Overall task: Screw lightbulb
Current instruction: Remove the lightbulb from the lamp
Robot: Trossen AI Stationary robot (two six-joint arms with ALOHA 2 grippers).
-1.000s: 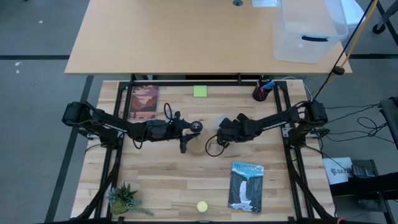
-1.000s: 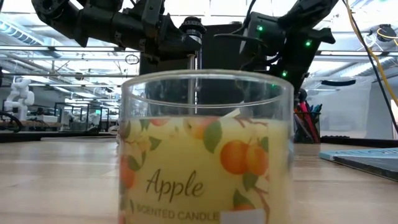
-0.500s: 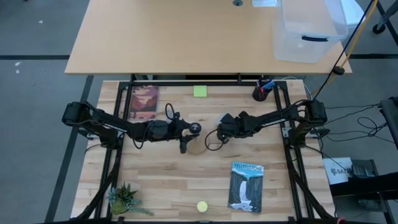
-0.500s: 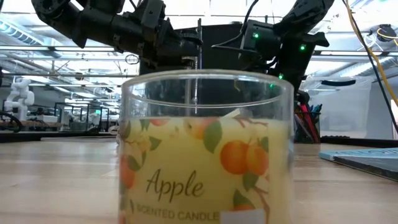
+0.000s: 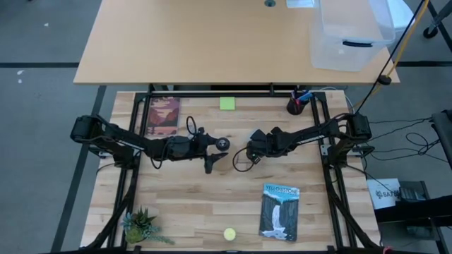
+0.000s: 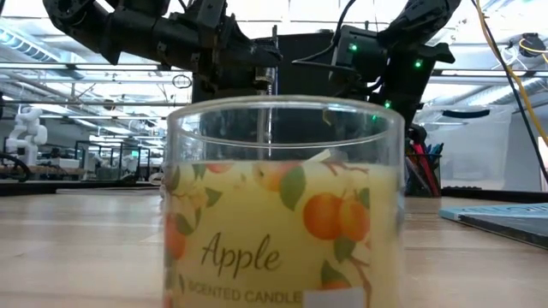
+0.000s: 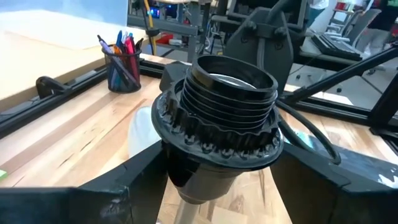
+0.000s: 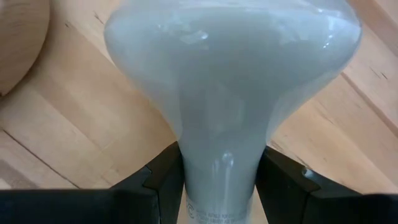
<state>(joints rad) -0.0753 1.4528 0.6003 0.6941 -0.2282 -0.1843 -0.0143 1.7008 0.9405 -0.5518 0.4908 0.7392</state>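
the right gripper (image 8: 217, 186) is closed on the lightbulb (image 8: 230, 81), its two dark fingers (image 8: 158, 180) pressed against either side of the narrow neck while the white dome swells out beyond them above the wooden table (image 8: 81, 137); in the high view this gripper (image 5: 251, 152) sits near the middle of the table, reaching in from the right. the left gripper (image 7: 217, 186) has its fingers spread wide on either side of a black ribbed socket (image 7: 227, 106), which stands between them with its threaded mouth open; whether the fingers press on it i cannot tell. from above, the left gripper (image 5: 215, 152) lies just beside the right one, the two facing each other across a small gap. in the low view a glass apple candle (image 6: 282, 214) fills the foreground and both arms hang behind it. a pen cup (image 7: 123, 65) stands near the table's far edge
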